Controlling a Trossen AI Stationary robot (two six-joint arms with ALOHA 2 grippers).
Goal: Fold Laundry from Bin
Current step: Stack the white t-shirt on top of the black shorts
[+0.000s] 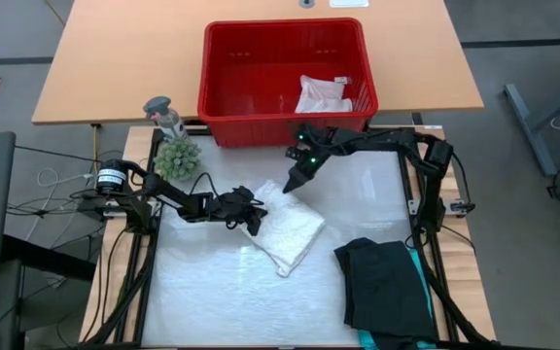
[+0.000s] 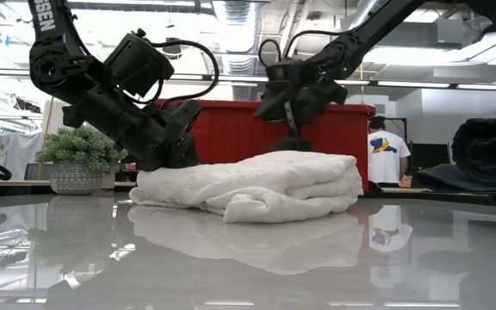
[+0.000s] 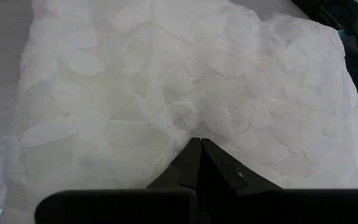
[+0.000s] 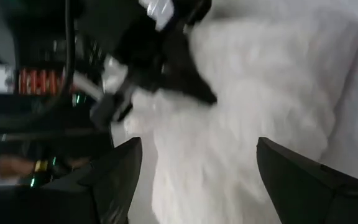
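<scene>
Pressed flat under my left gripper, whose fingers are pinched together on its edge, the white lacy top lies folded mid-table. Overhead I see my right gripper, spread wide above its far corner, the red bin behind, dark garments near the right edge.

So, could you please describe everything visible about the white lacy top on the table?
The white lacy top lies folded into a thick, soft bundle of textured fabric mid-table, in front of the red bin. The left end effector, shut, presses its edge. The right end effector hangs open just above its far corner.
</scene>
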